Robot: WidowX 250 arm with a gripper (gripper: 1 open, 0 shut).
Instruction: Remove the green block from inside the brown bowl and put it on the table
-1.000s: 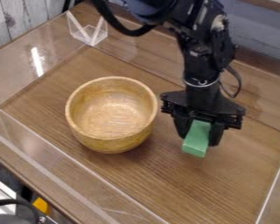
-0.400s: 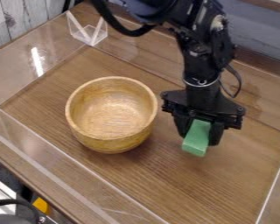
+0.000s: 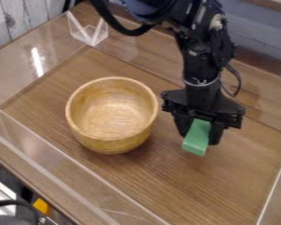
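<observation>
Movement since the earlier frame is slight: the green block (image 3: 197, 138) and the pincer (image 3: 202, 128) appear a trace nearer 12 o'clock in the camera view, with no marked change in their relation. All bearings are read with 12 o'clock at the top of that view. The pincer is closed on the block, gripping it near its upper end; the free length projects from between the fingers toward 6 o'clock. The block's long axis runs roughly from just past 12 to just past 6, its visible lower end leaning slightly toward 7. The brown bowl (image 3: 111, 115) stands between 9 and 10 o'clock of the block, apart from it; the block is outside the rim and over the bare worktop (image 3: 149, 189). The single arm (image 3: 199, 31) reaches in from about 12, with the pincer directly at the block. Contact between the block's lower end and the worktop cannot be confirmed. Judgement: removal from the bowl is complete, and setting down remains. The coming move appears to call for straight lowering as needed, then release. Opening while the lower end is raised could tip the block toward 6 or 7.
</observation>
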